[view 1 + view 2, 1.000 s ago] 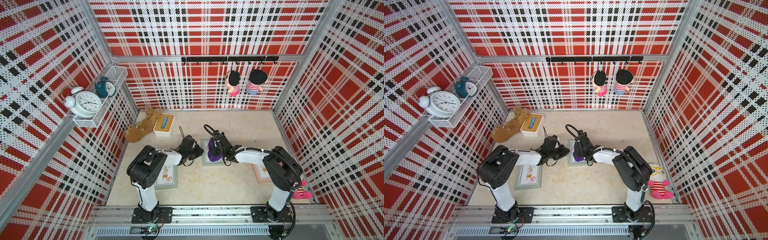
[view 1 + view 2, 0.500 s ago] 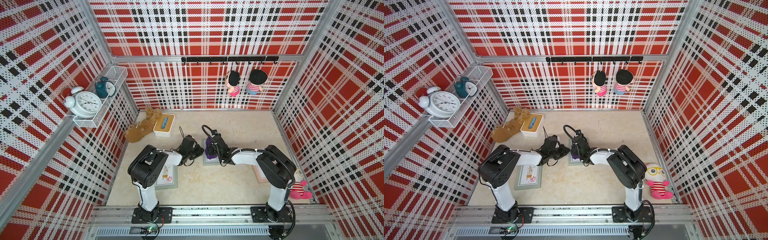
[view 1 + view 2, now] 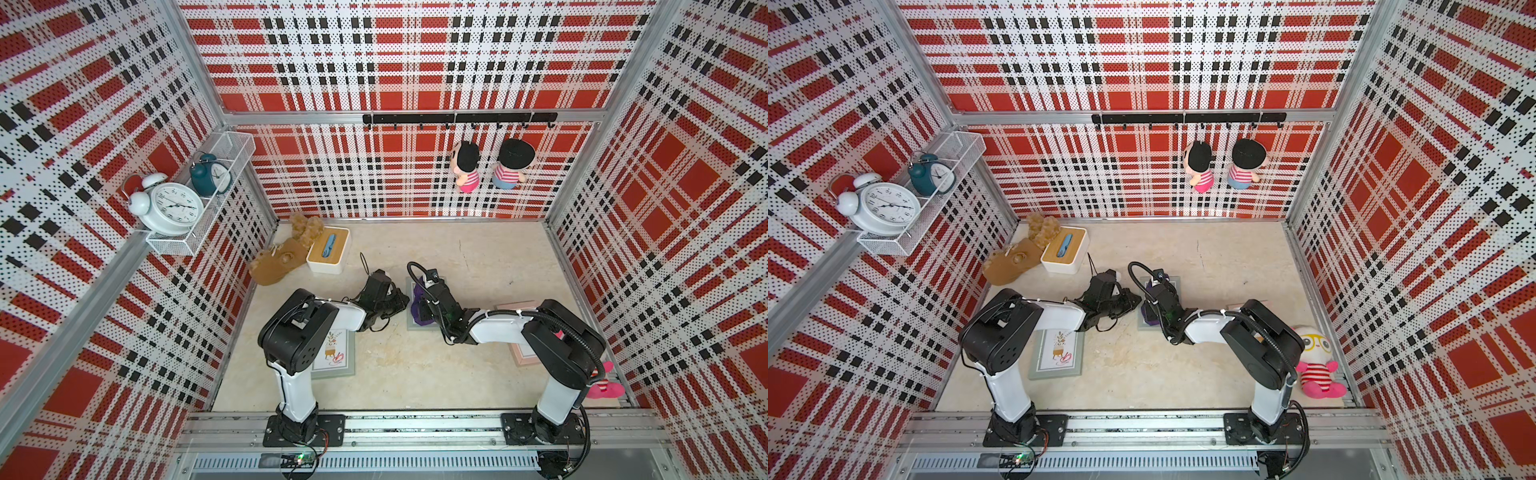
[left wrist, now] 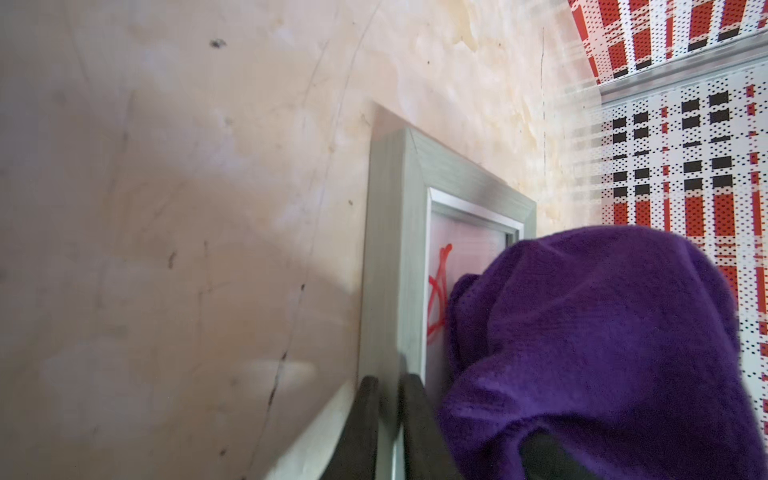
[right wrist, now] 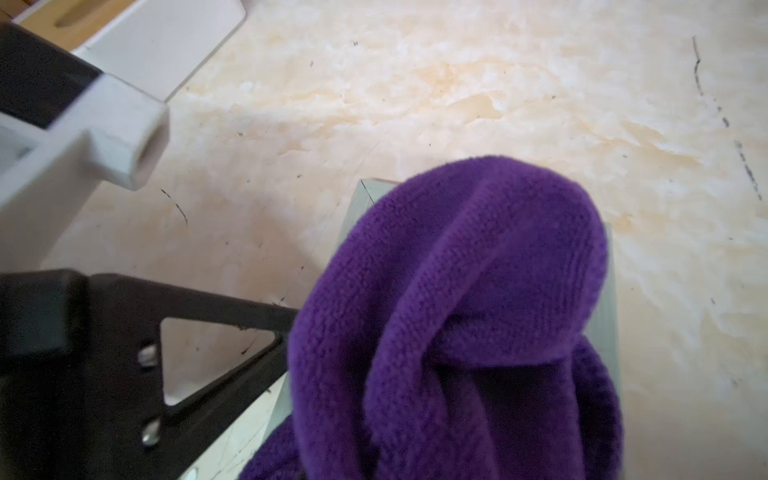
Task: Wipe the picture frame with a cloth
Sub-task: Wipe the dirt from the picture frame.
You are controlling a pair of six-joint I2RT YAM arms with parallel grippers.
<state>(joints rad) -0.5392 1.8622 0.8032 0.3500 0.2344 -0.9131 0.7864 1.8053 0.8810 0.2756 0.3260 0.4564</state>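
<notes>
- Picture frame, grey-green, lies flat on the tabletop between the two arms, with a red scribble showing on its glass.
- Left gripper is narrowed onto the frame's side rail, one finger outside and one inside, holding it steady.
- Right gripper is buried in the bunched purple cloth. Its fingers are hidden, but the wad hangs from it, so I judge it clamped on the fabric.
- The wad sits over the glass just beside the scribble and covers most of the frame.
- Step in hand, as I read it: wiping, with the mark not yet cleared.
- The next move calls for dragging the wad across the scribble toward the held rail, pressing lightly and not bumping the left fingers.
</notes>
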